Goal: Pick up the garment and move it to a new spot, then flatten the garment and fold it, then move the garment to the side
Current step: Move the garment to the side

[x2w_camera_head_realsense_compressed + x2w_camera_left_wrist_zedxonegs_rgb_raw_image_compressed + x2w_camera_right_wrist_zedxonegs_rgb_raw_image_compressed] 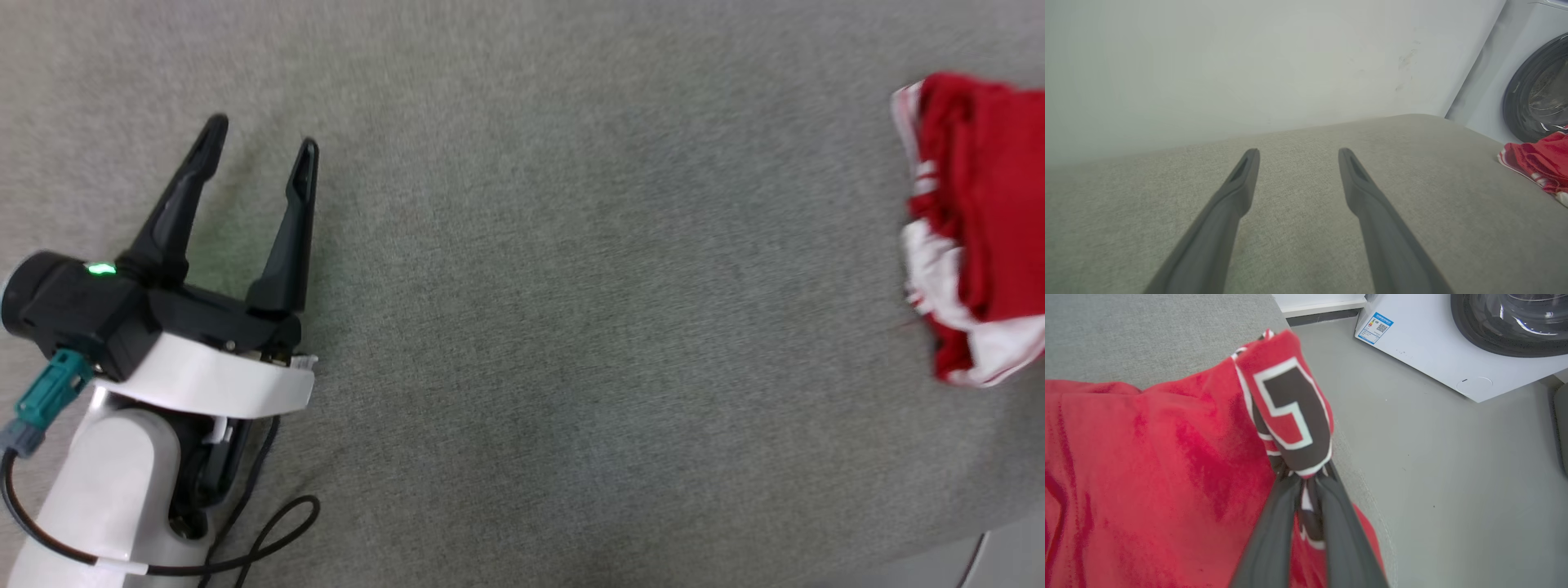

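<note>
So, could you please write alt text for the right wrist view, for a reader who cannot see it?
The right gripper is shut on a bunched fold of the red garment, pinching black, white-edged lettering between its dark fingers. Behind lie a grey fabric surface, grey floor and a white washing machine.

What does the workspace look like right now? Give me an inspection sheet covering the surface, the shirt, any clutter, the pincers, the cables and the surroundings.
Surface: grey fabric top, bare across the middle.
Job's things: garment, red with white striped trim, bunched at the surface's right edge.
Clutter: nothing seen.
Grippers: left pincer open and holding nothing, over bare fabric; right pincer shut on a fold of the garment that carries black, white-edged lettering.
Cables: black cable loops beside the left wrist, near a teal connector.
Surroundings: white wall behind; white washing machine with a dark round door; grey floor.
</note>
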You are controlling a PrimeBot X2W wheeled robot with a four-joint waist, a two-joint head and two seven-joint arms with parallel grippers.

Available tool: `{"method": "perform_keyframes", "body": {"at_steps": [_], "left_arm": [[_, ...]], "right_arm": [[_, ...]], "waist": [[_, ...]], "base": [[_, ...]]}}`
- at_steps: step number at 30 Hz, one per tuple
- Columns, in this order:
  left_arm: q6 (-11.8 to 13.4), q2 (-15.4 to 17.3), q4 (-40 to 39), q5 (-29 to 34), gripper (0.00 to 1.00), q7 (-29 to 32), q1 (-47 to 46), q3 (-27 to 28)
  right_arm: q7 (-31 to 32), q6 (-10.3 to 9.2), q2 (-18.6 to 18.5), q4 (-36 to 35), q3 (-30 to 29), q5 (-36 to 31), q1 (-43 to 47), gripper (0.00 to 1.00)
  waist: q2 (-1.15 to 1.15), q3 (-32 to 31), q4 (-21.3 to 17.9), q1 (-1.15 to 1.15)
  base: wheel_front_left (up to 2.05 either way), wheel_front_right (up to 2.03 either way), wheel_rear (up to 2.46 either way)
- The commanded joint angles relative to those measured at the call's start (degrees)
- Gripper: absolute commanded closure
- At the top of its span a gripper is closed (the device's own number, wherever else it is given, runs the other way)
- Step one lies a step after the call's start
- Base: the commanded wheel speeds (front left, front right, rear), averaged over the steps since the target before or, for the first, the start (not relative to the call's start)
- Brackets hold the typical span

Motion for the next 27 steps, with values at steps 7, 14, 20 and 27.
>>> {"method": "perform_keyframes", "body": {"at_steps": [7, 14, 20, 27], "left_arm": [[-1.2, 0.4, 0.6, 0.7, 0.0, -0.2, -4.2, -1.2], [-1.5, -0.8, 3.6, 0.0, 0.0, -1.7, -4.5, -2.2], [-0.7, -2.1, 7.3, -1.2, 0.0, -3.6, -1.7, -1.7], [0.6, -4.7, 11.4, -2.7, 0.0, -5.4, 3.3, -0.7]], "right_arm": [[-3.2, -0.06, 2.9, 0.7, -7.0, -6.4, -5.5, 0.9], [-10.3, -0.06, 5.9, 2.0, -10.5, -12.3, -6.0, 0.0], [-18.5, -0.06, 9.1, 0.3, -12.8, -17.2, -4.3, 0.0], [-30.0, -0.06, 12.1, -0.4, -10.1, -16.8, 1.1, 0.0]], "waist": [[0.0, 6.3, 0.7, -0.02], [0.0, 4.9, 1.8, -0.02], [0.0, 0.2, 2.7, -0.02], [0.0, -7.7, 4.3, -0.02]], "base": [[0.0, 0.0, 0.0], [0.0, 0.0, 0.0], [0.0, 0.0, 0.0], [0.0, 0.0, 0.0]]}}
